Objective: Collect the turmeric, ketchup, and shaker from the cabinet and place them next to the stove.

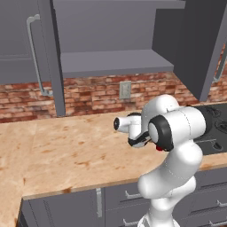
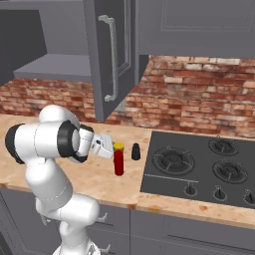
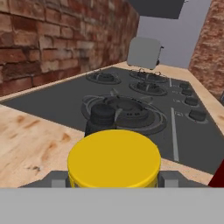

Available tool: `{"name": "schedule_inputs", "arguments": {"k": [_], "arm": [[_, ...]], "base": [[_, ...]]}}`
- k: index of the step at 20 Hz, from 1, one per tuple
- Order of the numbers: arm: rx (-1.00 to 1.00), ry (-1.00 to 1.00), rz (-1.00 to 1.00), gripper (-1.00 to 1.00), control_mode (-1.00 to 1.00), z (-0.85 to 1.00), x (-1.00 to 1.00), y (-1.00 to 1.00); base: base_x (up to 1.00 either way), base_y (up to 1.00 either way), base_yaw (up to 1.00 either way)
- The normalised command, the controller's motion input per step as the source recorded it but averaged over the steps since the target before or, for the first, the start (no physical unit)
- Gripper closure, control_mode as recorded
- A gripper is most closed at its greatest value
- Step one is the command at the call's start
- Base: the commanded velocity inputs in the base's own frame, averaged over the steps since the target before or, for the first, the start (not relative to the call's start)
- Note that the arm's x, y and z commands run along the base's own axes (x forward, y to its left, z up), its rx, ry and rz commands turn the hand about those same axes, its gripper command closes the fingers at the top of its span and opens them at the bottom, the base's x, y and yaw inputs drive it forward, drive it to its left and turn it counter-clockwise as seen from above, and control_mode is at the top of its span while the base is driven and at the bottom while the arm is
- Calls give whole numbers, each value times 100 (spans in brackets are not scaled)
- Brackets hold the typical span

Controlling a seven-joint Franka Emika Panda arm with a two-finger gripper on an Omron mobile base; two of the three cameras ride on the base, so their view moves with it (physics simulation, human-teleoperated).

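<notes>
My gripper is shut on the turmeric, a small jar with a yellow lid. In the hand view the turmeric sits between the two fingers of the gripper. The ketchup, a red bottle, stands upright on the counter just in front of the jar, and its red edge shows in the hand view. A black shaker stands beside the stove, just behind the jar as the shaker appears in the hand view. The cabinet is open with a bare shelf.
An open cabinet door with a long handle hangs above the gripper. A grey toaster-like box stands beyond the stove. The brick wall backs the wooden counter, and grey drawers run below.
</notes>
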Motion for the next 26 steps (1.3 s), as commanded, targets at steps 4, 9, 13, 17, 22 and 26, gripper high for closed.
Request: {"name": "schedule_inputs", "arguments": {"k": [4,9,13,17,22,26], "arm": [[0,0,0,100,-100,-23,0,4],[0,0,0,100,-100,-24,0,5],[0,0,0,-100,-100,-28,0,5],[0,-1,0,-100,-100,-21,0,3],[0,-2,0,-100,-100,-3,0,0],[0,0,0,-100,-100,0,-3,2]], "base": [[0,0,0],[0,0,0],[0,0,0],[0,0,0],[0,0,0],[0,0,0]]}}
